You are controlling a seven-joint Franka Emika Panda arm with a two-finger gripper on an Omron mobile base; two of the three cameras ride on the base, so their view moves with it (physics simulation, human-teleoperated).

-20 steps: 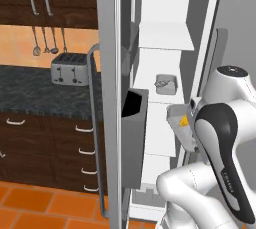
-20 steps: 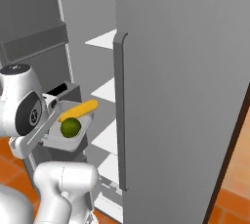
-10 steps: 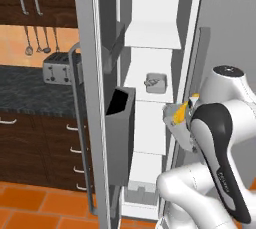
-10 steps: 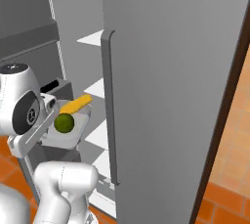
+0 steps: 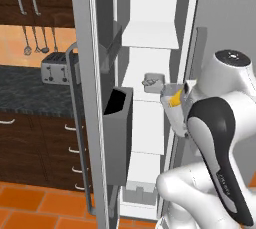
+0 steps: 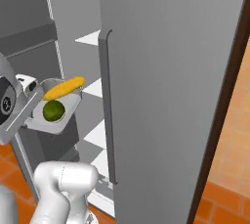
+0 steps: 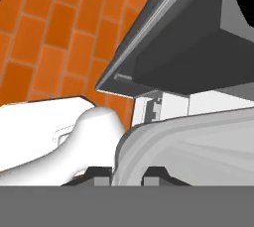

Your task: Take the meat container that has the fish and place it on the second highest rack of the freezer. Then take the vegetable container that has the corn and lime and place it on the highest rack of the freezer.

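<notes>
The gripper [image 7: 126, 174] is clamped on the tray's [image 6: 61, 120] rim, carrying corn [image 6: 63, 88] and lime [image 6: 53, 110] at left of the right base view, level so nothing rolls. The fish tray [image 5: 153, 81] sits mid-frame inside the freezer [image 5: 150, 33]; the top shelf is next, I'd judge.

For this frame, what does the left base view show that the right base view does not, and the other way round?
Left base view alone: a toaster on the dark counter, utensils hanging on the wall, a dark door bin, and a small container resting on a white shelf inside the freezer.

Right base view alone: the lime in the tray, and the closed door's long grey handle.

Both: the open freezer with white shelves, the vegetable container carried at the arm's end, and the corn lying in it.
</notes>
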